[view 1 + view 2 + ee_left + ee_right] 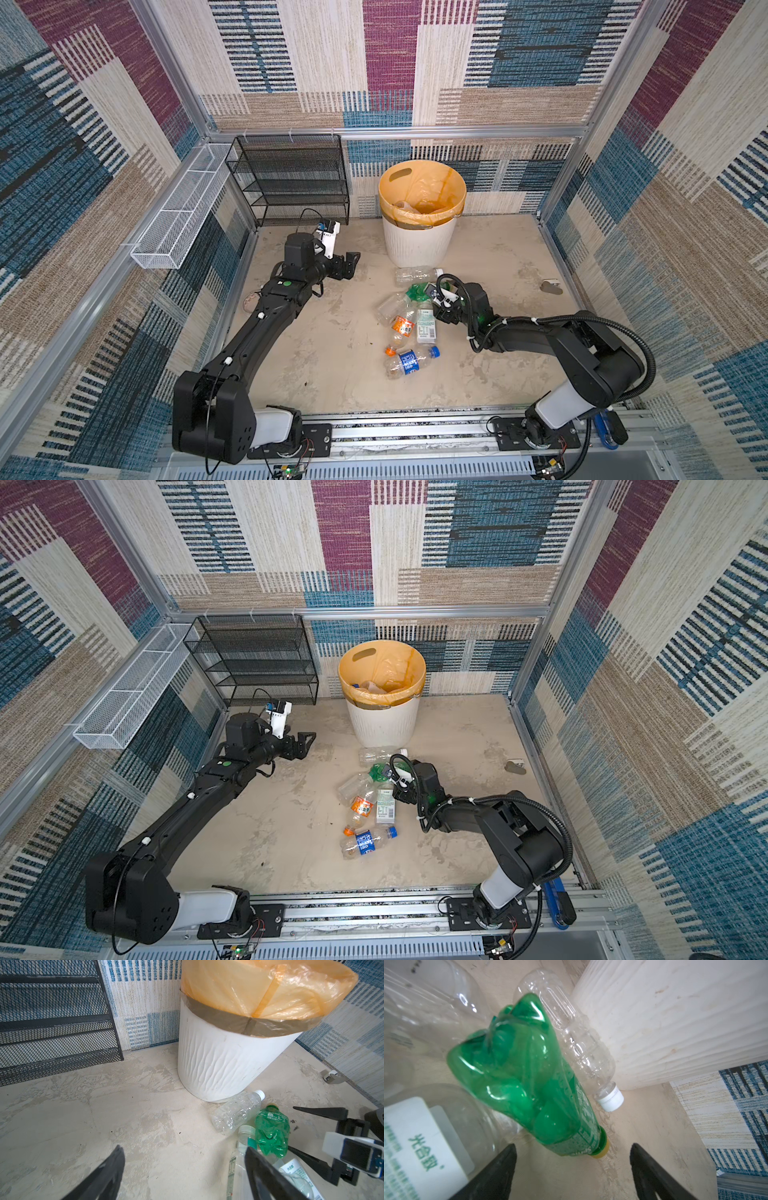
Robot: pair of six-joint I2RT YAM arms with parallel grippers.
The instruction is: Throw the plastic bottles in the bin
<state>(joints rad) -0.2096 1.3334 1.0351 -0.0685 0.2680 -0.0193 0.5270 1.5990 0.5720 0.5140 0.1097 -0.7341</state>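
Reaching leftward and low over the tabletop, the right arm is folded sharply at its elbow, its wrist tipped down toward the pile of bottles. The right end effector faces the cap end of the crushed green bottle. Its jaws stand apart, and in the wrist view the bottle's neck sits between them, clear of both, so nothing is gripped. The green bottle lies on its side with the yellow-green cap toward that end effector and the crumpled base away from it, toward the other bottles. Just beside it, a clear bottle lies against the foot of the bin, long axis along the bin's wall and white cap to the right in both top views. Nearer the front lie a white-labelled bottle, an orange-labelled bottle and a blue-labelled bottle. The left arm stretches forward from the front left. The left end effector hangs wide open and empty over bare tabletop, left of the bin and before the black mesh rack.
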